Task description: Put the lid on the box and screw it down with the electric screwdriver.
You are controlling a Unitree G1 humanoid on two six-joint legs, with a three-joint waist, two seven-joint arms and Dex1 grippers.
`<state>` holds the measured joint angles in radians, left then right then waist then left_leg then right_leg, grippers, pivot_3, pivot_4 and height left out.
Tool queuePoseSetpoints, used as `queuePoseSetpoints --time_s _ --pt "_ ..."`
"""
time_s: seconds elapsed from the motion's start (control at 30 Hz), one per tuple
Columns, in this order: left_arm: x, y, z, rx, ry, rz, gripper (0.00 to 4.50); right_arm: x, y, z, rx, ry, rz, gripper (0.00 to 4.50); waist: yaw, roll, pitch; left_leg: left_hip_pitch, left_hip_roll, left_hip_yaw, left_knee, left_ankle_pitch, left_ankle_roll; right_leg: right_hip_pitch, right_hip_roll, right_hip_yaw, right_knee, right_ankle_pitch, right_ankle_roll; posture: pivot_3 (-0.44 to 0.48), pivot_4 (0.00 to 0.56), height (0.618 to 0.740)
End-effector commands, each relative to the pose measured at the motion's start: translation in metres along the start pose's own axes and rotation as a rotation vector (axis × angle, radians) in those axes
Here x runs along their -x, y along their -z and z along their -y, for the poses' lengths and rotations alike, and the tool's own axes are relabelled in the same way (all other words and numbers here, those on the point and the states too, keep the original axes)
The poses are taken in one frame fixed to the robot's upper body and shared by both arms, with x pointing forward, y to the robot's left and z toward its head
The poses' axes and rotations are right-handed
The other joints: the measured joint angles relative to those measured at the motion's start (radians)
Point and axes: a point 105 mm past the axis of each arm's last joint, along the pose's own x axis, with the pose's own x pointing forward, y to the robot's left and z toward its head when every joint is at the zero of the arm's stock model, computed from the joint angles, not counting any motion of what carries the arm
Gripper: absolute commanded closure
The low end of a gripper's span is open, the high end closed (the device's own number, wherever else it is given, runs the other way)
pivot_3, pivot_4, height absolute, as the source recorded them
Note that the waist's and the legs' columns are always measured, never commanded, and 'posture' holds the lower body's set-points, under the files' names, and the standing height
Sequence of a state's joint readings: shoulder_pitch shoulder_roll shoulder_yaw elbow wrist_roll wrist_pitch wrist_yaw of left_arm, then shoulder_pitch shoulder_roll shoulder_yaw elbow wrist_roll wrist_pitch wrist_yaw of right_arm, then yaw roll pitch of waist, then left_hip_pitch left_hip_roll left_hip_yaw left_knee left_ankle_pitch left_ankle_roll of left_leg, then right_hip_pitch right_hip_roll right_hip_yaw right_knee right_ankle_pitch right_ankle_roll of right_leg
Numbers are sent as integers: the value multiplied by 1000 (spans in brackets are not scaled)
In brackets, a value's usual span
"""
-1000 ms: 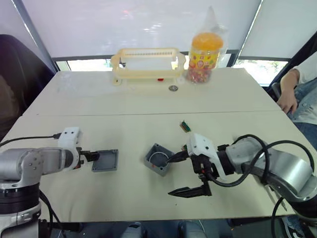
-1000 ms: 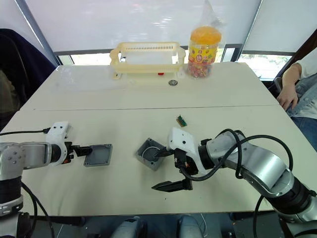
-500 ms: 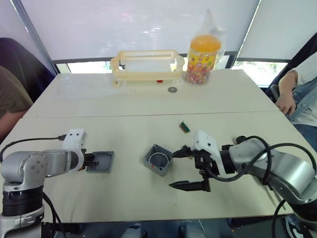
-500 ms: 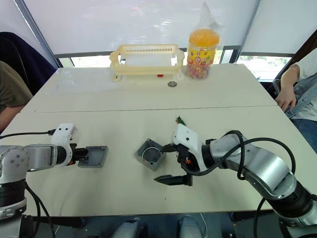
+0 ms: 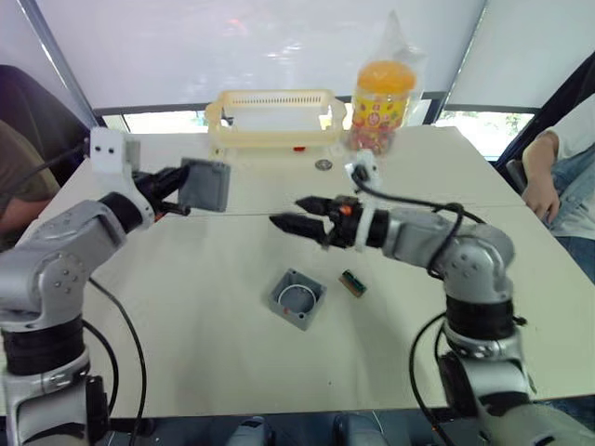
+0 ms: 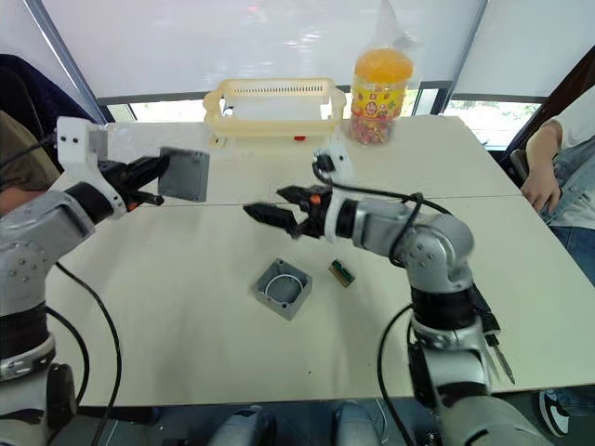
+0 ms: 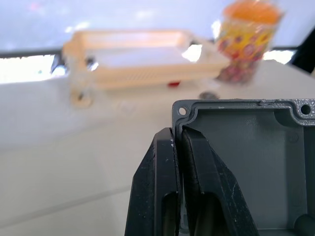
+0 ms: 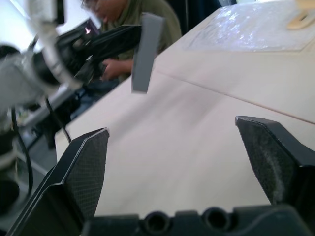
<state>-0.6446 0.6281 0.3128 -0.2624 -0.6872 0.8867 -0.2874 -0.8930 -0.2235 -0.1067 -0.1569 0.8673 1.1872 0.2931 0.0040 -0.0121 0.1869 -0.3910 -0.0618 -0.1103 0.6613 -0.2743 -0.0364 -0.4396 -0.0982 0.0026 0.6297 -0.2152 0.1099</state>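
Up above the table: both arms are raised, facing each other.
Left gripper: fingers pressed on one edge of the lid, holding it in the air.
Lid: tilted up on edge, hollow side with corner screw holes facing the left wrist camera.
Right gripper: fingers spread wide, empty, pointing toward the lid but well apart from it.
Box: open side up on the table, white ring inside, turned corner-on.
Green-brown piece: just beside the box.
Far edge: cream rack, orange-lidded jar; label print unreadable.
Person: seated on the robot's left.
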Motion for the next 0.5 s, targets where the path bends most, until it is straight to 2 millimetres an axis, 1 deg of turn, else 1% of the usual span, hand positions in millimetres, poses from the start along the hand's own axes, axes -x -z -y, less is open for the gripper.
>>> queuePoseSetpoints --time_s 0.03,0.1,0.17,0.37,0.5 --pt "-12 -23 18 -70 61 122 4464 -11 -32 -3 10 28 111 0 0 0 0 0 0 0 0 0 0 -1 0 0 0 0 0 0 150 740" --pt "-20 -25 28 -78 87 149 4464 -19 -40 -2 -31 54 148 0 -4 0 0 -1 -1 0 0 0 0 -1 1 0 0 0 0 0 150 740" --pt "-23 -24 33 -72 105 167 4464 -23 -41 -2 -44 64 152 0 -13 0 0 -1 -1 0 -1 0 0 -1 1 0 0 0 0 0 150 740" --pt "-26 -23 37 -56 122 184 4464 -24 -37 -7 -69 46 149 0 -26 0 0 -1 0 0 -2 -1 1 -3 1 0 1 0 0 0 150 740" --pt "-26 -26 37 -38 128 204 4464 -24 -36 -7 -81 46 150 0 -26 0 0 -1 0 0 -3 -1 1 -4 2 0 2 0 0 0 150 740"
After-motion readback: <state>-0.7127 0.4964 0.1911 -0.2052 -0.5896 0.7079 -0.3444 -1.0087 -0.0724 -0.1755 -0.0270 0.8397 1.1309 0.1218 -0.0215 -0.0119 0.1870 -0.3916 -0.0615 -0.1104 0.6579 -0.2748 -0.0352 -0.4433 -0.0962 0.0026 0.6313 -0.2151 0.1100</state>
